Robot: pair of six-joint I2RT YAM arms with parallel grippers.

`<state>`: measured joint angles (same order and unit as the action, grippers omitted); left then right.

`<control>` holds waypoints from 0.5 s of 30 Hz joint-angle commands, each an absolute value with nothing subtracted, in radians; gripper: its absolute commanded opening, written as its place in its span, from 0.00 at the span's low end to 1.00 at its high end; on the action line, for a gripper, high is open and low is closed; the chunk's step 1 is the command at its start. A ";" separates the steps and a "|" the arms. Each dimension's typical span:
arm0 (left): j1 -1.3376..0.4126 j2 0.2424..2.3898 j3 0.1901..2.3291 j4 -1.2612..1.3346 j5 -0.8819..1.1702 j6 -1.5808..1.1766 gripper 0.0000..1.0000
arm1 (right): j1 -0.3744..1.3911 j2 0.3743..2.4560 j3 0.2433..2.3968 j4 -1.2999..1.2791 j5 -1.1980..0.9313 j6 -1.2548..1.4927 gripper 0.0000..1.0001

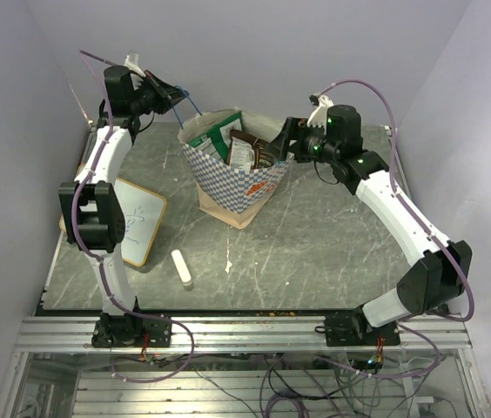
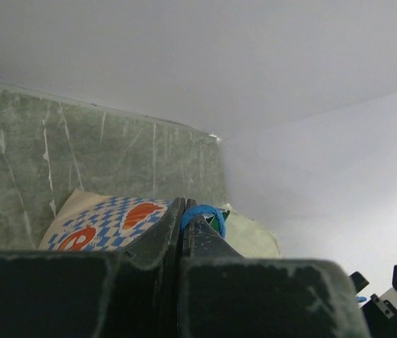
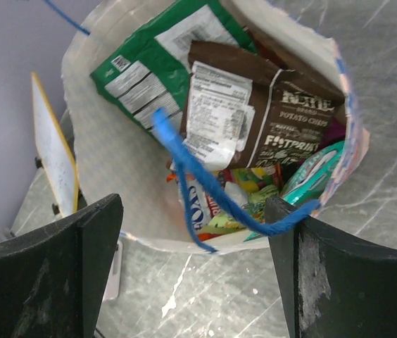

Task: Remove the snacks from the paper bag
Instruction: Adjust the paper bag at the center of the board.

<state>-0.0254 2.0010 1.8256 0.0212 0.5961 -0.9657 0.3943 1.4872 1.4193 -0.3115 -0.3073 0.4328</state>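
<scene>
The paper bag (image 1: 244,185) stands at the back middle of the table, its mouth open, chequered blue and white with red-orange marks (image 2: 107,222). Inside lie the snacks: a brown packet (image 3: 283,120), a green one (image 3: 156,56), a teal one (image 3: 318,172) and several more beneath. My left gripper (image 2: 182,211), raised to the bag's left (image 1: 169,92), is shut on one blue cord handle (image 2: 204,213). At the bag's right rim my right gripper (image 3: 195,232) hovers open (image 1: 280,144). The other blue cord handle (image 3: 212,190) hangs between its fingers and lies against the right finger (image 3: 325,274).
A wood-framed whiteboard (image 1: 137,218) lies left of the bag, also in the right wrist view (image 3: 51,148). A small white cylinder (image 1: 181,268) rests on the table in front of it. Walls close in on the left, back and right.
</scene>
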 commanded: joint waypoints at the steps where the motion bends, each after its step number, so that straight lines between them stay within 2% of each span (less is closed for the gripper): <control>1: -0.033 1.961 1.822 -0.113 0.614 -0.880 0.07 | 0.399 1.505 1.445 -0.265 -0.183 0.441 0.81; 4: -0.033 1.940 1.826 -0.158 0.629 -0.849 0.07 | 0.400 1.526 1.442 -0.196 -0.216 0.468 0.81; 8: -0.033 1.928 1.837 -0.201 0.662 -0.842 0.07 | 0.407 1.584 1.510 -0.184 -0.261 0.477 0.69; 15: -0.035 1.873 1.814 -0.217 0.688 -0.845 0.07 | 0.421 1.620 1.549 -0.176 -0.284 0.475 0.68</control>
